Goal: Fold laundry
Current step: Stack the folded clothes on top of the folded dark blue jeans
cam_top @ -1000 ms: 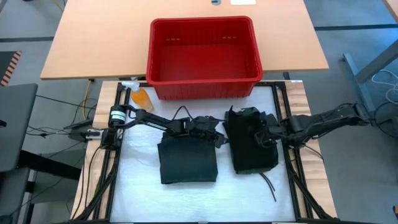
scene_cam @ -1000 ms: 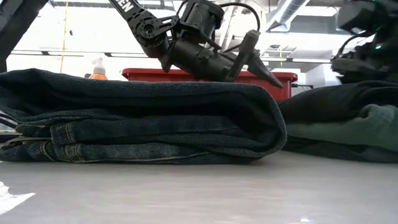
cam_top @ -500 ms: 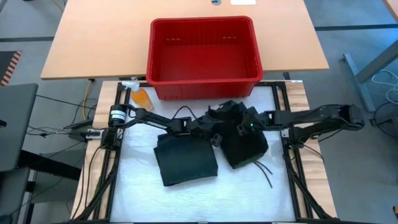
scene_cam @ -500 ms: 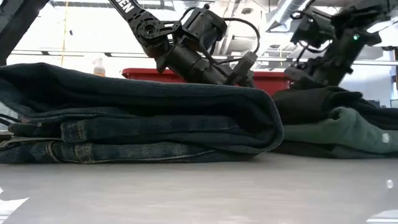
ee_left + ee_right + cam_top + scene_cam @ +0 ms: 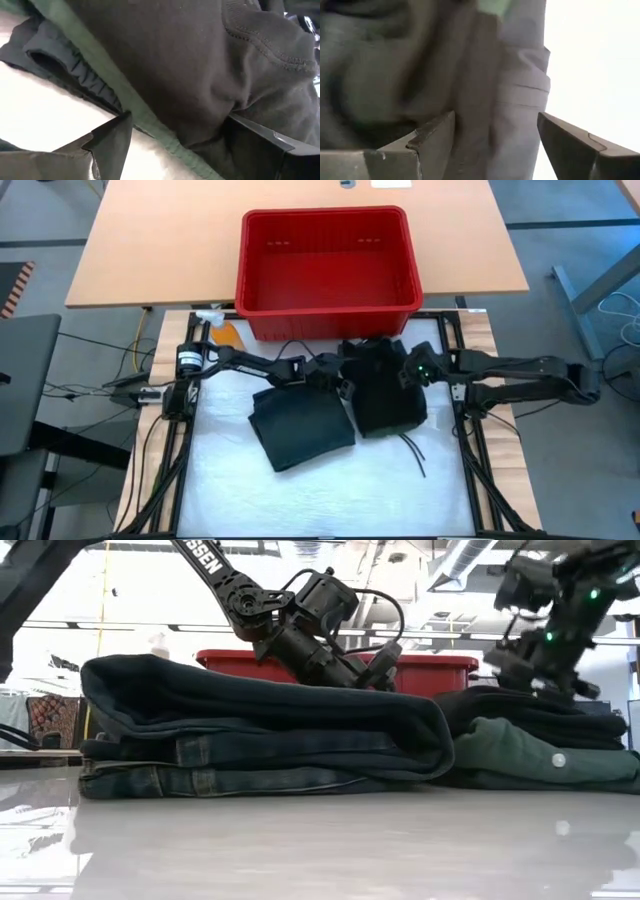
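Note:
A folded pair of dark jeans (image 5: 300,430) lies flat on the white table top, left of a stack of black and dark green laundry (image 5: 385,395). In the low view a green garment (image 5: 530,755) sits in the stack under black cloth. My left gripper (image 5: 343,380) stands open at the stack's left edge, past the jeans' far edge. My right gripper (image 5: 410,372) is open over the stack's far right part. A black drawstring (image 5: 412,452) trails from the stack toward the near edge. My left gripper (image 5: 180,117) has its open fingers on either side of the stack's left edge, where a green hem (image 5: 165,140) runs under black cloth. It comes slanting down from the table's left. Black cloth (image 5: 220,110) bulges against the inner side of one finger (image 5: 255,137). The stack lies on the table. My right gripper (image 5: 495,115) points down at grey-looking folds between its open fingers; I cannot tell whether it touches them.
A red plastic basket (image 5: 328,260) stands at the table's far side, close behind the stack. A spray bottle with orange liquid (image 5: 222,330) is at the far left corner. Black frame rails (image 5: 468,440) run along both sides. Bare white surface lies toward the near edge.
My right gripper has swung in from the table's right toward the stack's far side. The stack has slid toward the left and far edges and now sits close against the jeans. My left gripper has moved slightly toward the left and far edges and tipped down. The jeans have turned a little on the table.

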Controlling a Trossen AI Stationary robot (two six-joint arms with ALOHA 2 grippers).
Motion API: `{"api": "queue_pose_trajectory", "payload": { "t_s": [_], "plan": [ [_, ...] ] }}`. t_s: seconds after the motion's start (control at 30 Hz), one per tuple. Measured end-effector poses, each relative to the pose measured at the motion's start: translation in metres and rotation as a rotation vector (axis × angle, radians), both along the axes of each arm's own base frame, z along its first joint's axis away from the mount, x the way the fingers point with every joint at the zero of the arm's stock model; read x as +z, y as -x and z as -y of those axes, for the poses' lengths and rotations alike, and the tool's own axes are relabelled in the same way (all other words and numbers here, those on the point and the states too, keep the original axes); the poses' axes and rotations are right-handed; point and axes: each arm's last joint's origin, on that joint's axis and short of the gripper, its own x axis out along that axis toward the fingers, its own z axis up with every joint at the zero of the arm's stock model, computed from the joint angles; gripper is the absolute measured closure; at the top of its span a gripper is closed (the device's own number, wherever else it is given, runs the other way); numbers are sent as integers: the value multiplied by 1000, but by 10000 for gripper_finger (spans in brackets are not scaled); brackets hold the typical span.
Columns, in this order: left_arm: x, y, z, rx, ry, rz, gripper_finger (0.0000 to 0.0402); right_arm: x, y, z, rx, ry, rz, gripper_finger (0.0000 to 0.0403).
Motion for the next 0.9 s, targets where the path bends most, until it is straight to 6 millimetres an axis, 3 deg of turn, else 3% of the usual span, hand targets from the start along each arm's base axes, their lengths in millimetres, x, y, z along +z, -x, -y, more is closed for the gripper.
{"api": "queue_pose_trajectory", "payload": {
  "t_s": [0.23,0.5,0.67,0.9],
  "plan": [
    [-1,3,-11,8,23,-8,109,-37,7,10,-76,-69,13,91],
    [-3,4,-13,18,30,-32,109,-75,-5,13,-48,-124,155,91],
    [-6,6,-12,19,36,-68,109,-79,-15,7,11,-125,282,94],
    [-37,-3,-13,15,93,-94,109,-78,-19,0,46,-141,317,121]
  ]
}}
